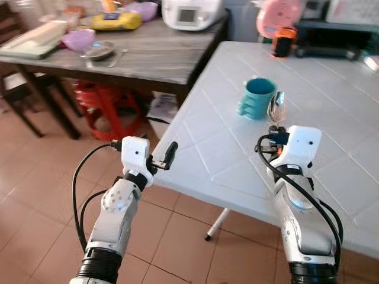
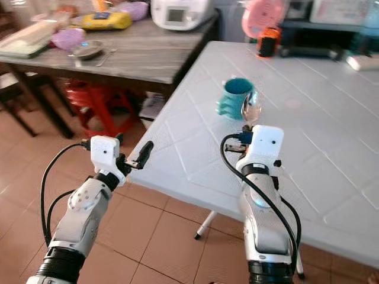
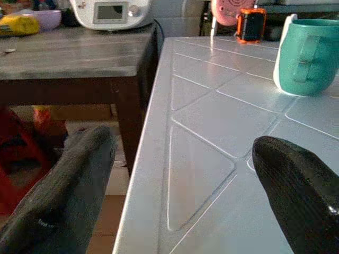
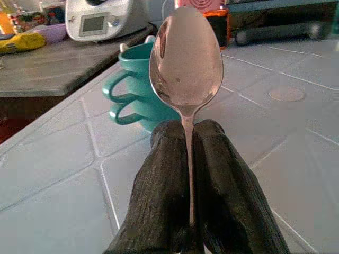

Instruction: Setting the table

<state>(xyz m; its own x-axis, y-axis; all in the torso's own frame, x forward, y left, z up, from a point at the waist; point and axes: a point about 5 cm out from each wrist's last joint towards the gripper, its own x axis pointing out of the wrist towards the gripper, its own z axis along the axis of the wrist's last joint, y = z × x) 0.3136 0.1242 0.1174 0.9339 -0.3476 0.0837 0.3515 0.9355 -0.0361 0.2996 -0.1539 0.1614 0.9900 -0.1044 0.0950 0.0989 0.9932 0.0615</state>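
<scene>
A pale grey-blue plastic table [image 1: 331, 100] with moulded triangular panels fills the right half of the head views, over a floor of terracotta tiles [image 1: 35, 195]. In the upper left stands a dark wooden table [image 1: 160, 50] bearing a white kitchen appliance [image 1: 190, 12], a yellow object [image 1: 115, 21], purple bowls [image 1: 79, 39] and a metal dish [image 1: 99, 51]; a red stool [image 1: 109, 103] sits beneath it. At the top edge, a pink item [image 1: 277, 15] and an orange-and-black object [image 1: 284, 40] are cut off or too small to identify.

The right gripper [image 4: 189, 132], centre right, has its fingers pressed together on the handle of a metal spoon [image 4: 185, 58], holding it upright with the shiny bowl uppermost, over the plastic table. Just behind the spoon stands a single teal mug [image 1: 257, 97]; its handle has two loops. The left gripper [image 3: 185, 180], lower left, hovers at the table's near edge with fingers spread, holding nothing.
</scene>
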